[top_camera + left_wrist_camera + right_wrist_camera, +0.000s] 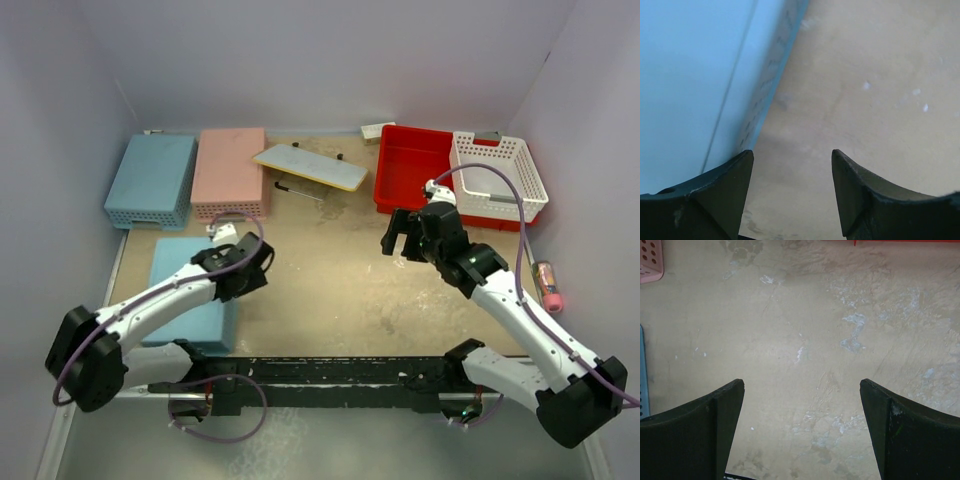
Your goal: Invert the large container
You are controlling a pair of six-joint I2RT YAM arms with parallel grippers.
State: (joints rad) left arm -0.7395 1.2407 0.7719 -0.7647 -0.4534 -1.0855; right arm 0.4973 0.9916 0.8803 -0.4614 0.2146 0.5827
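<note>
Upright large container (412,165), long axis left-right

1. One large container (405,165), red.
2. One white perforated basket (500,178), overlapping the large container's right part.
3. Two light-blue baskets, well left of it: far (150,180), near (190,295).
4. One pink basket (230,172), left of it.
5. One flat board (310,167), just left of it.
6. One pink cylinder (549,288), nearer and right of it.

Nothing legible: no text, label, brand mark, number or sign on large container (410,165) or elsewhere on table (340,280), across all three views.
</note>
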